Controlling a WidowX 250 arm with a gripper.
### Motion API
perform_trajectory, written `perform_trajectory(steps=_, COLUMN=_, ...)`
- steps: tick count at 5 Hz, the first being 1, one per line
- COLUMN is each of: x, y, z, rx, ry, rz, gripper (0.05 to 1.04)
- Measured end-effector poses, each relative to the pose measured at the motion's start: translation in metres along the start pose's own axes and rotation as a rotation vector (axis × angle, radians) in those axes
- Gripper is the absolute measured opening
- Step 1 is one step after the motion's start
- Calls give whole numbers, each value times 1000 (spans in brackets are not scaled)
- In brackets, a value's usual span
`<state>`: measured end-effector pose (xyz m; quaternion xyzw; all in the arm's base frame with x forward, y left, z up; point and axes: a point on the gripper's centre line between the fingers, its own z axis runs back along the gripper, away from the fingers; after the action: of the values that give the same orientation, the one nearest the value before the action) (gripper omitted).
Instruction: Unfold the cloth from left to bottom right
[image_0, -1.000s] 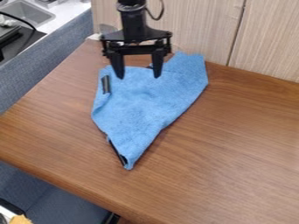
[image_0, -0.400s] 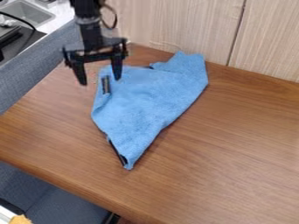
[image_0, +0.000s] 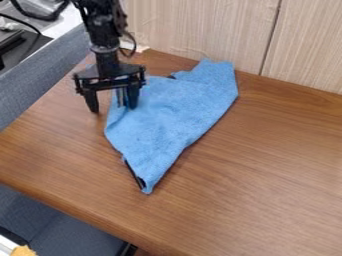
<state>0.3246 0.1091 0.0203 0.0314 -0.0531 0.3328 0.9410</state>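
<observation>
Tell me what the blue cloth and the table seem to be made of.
The cloth looks like soft, matt terry or microfibre; its fuzzy, slightly nubby surface suggests that, though the exact fibre is unclear. The table seems to be wood or wood-look laminate, smooth with a slight sheen, judging by its brown streaked grain.

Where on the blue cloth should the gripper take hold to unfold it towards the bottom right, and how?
Probably the upper left edge of the cloth, pinched from above. That edge is folded over, and the cloth lies flat, offering little to grip from the side. The open gripper hangs across this edge, one finger outside it, the other over the cloth.
</observation>
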Motion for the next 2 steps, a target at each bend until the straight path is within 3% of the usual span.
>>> perform_trajectory(steps=2, x=2, y=1, z=-2, rx=24, ry=-22, rz=4, gripper=385)
